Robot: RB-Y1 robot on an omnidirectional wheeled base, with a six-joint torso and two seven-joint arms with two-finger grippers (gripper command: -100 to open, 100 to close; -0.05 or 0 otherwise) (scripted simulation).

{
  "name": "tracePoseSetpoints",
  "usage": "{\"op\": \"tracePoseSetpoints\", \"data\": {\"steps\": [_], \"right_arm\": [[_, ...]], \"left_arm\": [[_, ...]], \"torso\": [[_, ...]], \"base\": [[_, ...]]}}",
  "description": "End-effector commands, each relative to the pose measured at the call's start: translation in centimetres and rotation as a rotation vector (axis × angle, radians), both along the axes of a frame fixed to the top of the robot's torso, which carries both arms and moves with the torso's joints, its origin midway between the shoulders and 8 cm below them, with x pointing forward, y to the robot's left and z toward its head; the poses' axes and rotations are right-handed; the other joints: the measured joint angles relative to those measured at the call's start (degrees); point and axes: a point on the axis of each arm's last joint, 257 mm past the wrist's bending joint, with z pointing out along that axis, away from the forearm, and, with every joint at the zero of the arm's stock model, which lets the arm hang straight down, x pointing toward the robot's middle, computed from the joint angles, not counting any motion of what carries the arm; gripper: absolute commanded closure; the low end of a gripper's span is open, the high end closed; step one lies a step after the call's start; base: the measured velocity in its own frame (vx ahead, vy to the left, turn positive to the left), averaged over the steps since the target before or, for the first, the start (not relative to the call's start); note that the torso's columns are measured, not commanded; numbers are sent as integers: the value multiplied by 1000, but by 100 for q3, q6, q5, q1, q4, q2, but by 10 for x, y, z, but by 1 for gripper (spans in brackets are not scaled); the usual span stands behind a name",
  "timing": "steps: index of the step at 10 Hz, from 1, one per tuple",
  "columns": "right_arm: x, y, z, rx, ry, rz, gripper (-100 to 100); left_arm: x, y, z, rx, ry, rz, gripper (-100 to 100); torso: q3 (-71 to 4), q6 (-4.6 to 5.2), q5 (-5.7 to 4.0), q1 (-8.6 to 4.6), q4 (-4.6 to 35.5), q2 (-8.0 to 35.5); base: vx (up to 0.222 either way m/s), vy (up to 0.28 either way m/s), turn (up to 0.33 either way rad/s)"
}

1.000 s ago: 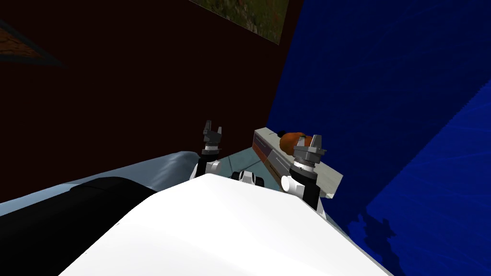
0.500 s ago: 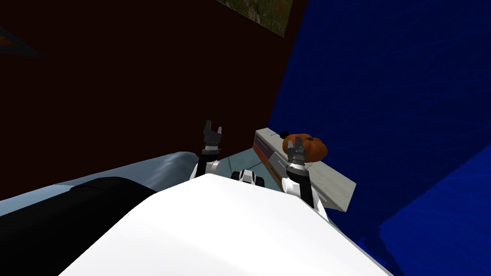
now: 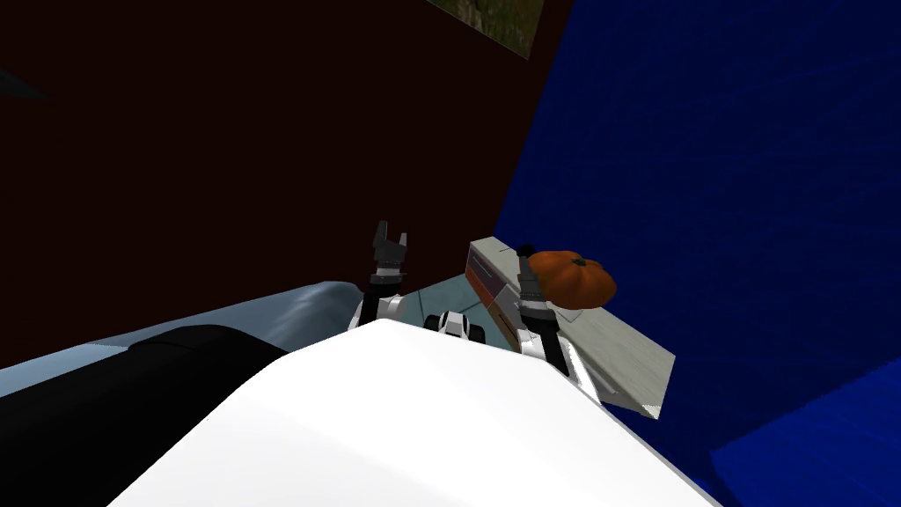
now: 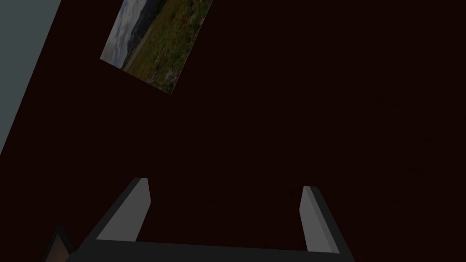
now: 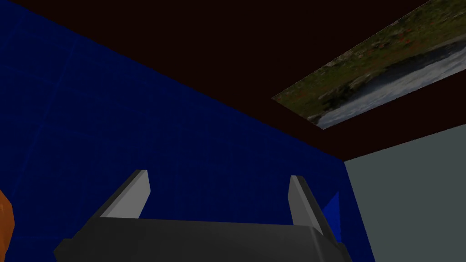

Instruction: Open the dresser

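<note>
Grey-fingered left gripper [image 3: 390, 238] raised with jaws released and empty, right gripper [image 3: 525, 261] likewise spread wide and holding nothing, just in front of the pale-topped dresser [image 3: 620, 350], orange pumpkin [image 3: 574, 278] resting on it, blue wall [image 3: 704, 176] behind.

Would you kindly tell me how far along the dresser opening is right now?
Done: nothing yet; the dresser looks shut, its front flush. In hand: the right tool is open and raised beside the orange pumpkin on the dresser top, holding nothing; the left tool is open too. Left: reach a drawer front, grip it and pull.
</note>
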Motion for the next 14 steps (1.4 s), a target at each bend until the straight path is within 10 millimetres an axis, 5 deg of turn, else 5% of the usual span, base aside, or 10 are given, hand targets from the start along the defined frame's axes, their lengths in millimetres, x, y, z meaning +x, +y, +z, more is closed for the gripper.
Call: {"op": "tracePoseSetpoints", "data": {"steps": [1, 14], "right_arm": [[7, 4, -31, -141, 64, -20, -100], [12, 6, -187, -830, 316, -61, -100]], "left_arm": [[0, 0, 0, 0, 0, 0, 0], [0, 0, 0, 0, 0, 0, 0]], "torso": [[-2, 0, 0, 0, -1, -3], [4, 0, 1, 2, 2, 7]], "base": [[109, -5, 27], [98, -8, 46]]}}
